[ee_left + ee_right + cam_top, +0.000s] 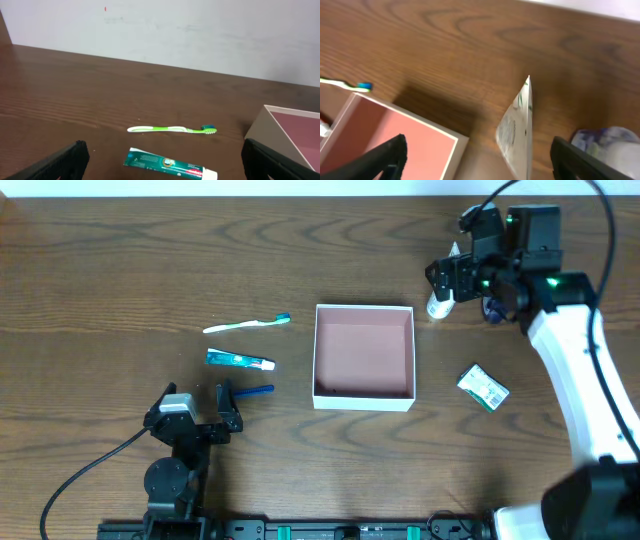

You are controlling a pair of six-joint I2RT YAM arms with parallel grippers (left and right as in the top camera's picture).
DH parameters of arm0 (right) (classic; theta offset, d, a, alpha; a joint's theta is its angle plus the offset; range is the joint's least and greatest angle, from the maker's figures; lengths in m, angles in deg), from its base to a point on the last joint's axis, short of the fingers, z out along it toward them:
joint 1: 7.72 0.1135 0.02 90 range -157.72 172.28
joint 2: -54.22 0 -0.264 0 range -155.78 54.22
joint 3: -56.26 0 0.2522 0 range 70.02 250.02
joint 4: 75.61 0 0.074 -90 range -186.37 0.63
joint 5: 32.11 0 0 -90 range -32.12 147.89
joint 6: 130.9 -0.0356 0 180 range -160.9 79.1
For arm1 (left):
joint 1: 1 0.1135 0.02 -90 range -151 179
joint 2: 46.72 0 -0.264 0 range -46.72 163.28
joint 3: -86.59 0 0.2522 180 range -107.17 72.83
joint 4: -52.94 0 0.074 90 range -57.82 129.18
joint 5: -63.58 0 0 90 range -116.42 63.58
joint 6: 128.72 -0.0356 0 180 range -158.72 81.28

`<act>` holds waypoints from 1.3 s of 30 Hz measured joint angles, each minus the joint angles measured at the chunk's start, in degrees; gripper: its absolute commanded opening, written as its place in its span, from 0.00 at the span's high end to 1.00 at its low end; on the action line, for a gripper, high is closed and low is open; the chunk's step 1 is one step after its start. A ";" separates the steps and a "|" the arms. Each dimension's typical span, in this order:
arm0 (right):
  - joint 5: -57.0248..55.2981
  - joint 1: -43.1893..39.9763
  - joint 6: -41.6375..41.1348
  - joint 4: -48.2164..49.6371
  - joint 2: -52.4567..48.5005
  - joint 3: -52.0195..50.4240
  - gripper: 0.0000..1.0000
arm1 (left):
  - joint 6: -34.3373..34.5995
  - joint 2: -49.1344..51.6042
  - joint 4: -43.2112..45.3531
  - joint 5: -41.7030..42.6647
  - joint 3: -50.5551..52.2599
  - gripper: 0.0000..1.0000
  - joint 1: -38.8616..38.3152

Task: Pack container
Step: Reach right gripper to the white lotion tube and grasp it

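Observation:
The container [364, 395], a white-walled square box with a pink inside, sits mid-table and is empty; it also shows in the left wrist view [280, 131] and the right wrist view [430, 131]. A green toothbrush [246, 324] [172, 130], a green toothpaste tube [239, 360] [167, 164] and a blue item [256, 391] lie to its left. My left gripper [222, 406] is open and empty, near the blue item. My right gripper [450, 280] is open above a white tube [439, 304] [519, 129], which stands between its fingers at the box's back right corner.
A green and white packet [483, 387] lies right of the box. A blue and white object [492, 308] [607, 142] lies under the right arm, next to the white tube. The table's back edge meets a white wall [165, 30].

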 measured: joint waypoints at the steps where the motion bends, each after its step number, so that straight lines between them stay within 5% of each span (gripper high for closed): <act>1: -0.04 -0.09 -0.02 0.46 -0.98 0.00 0.21 | 0.00 0.00 0.00 0.00 0.00 0.02 0.00; 13: -2.84 -0.46 -0.39 2.01 -3.72 0.00 0.55 | 0.00 0.00 0.00 0.00 0.00 0.02 0.00; 20: -4.00 -0.50 -0.50 1.33 -3.78 0.00 0.66 | 0.00 0.00 0.00 0.02 0.00 0.02 0.00; 26: -4.55 -0.50 -0.46 1.22 -4.83 0.02 0.99 | 0.00 0.00 0.00 0.02 -0.02 0.02 0.00; 39: -7.21 -0.52 -0.35 0.15 -4.92 0.96 0.99 | 0.00 0.00 0.00 0.00 -0.02 0.02 0.00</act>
